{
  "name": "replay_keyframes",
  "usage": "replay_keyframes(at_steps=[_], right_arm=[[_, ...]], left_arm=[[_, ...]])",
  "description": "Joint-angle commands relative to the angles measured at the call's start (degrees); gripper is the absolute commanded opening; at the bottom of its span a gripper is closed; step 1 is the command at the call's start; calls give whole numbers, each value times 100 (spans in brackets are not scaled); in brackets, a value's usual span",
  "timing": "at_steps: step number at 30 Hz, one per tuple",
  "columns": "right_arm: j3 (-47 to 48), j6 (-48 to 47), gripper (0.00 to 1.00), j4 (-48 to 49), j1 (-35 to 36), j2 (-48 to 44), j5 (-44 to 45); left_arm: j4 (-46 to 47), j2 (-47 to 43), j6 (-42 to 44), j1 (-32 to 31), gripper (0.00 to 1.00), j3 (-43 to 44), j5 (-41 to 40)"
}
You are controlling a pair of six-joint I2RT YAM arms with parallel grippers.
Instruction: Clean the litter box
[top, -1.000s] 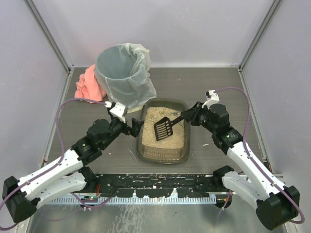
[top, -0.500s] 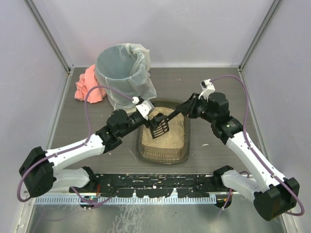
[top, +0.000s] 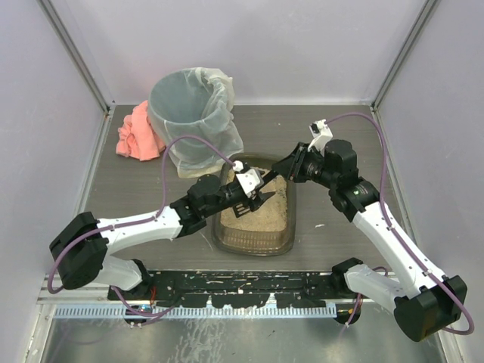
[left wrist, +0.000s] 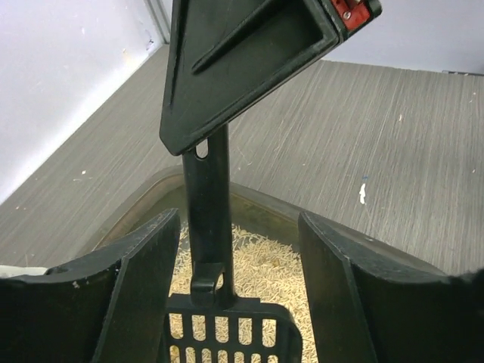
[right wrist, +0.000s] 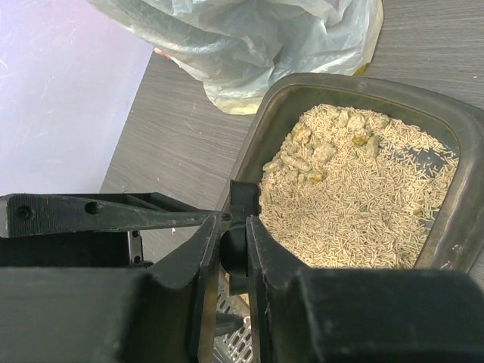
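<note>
litter box: mid-table, long axis near to far, just near-right of the lined bin; beige litter covers the floor.
right gripper: above the litter box's far right rim, clamped on the handle of the black scoop.
left gripper: jaws spread, over the far left part of the litter box, one finger each side of the scoop handle, touching neither.
scoop head: slotted, over the litter inside the litter box; touching the grains or not, hard to tell.
clumps: gathered at the bin-side end.
pink cloth: far left, beside the bin.
</note>
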Motion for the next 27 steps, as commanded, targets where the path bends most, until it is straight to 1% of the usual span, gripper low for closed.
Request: replay_keyframes(at_steps=[1,2,5,7,10,12,13,15,17,19,22,27], right_arm=[[288,-161,1,128,-5,-137,-122],[273,-176,1,162,-4,-146,-160],[248,-189,1,210,-2,-132,-295],[223,-172,1,239,0,-159,-345],[211,-163,1,246,-5,-208,-376],[208,-170,3,227,-9,-243,-384],[207,-177,7,198,-9,-256,-378],[192,-190,23,145,-3,-264,-333],[144,-187,40,107,-8,-263,-227],[71,-116,52,101,-3,-257,-144],[-53,3,58,126,-8,-203,-50],[-210,153,59,176,-7,-40,-48]], left_arm=[[234,-78,88,-14,59,-47,-223],[177,-77,70,-14,51,-32,-247],[64,-51,43,-16,35,28,-316],[43,-16,42,-21,30,61,-362],[32,51,46,-14,29,111,-387],[23,109,47,-17,22,145,-381],[12,131,40,-15,17,155,-373],[17,148,11,-18,10,183,-348],[48,142,-37,-27,5,193,-311],[139,117,-86,-34,1,180,-296],[280,79,-144,-38,0,133,-278],[331,33,-186,-59,0,163,-255]])
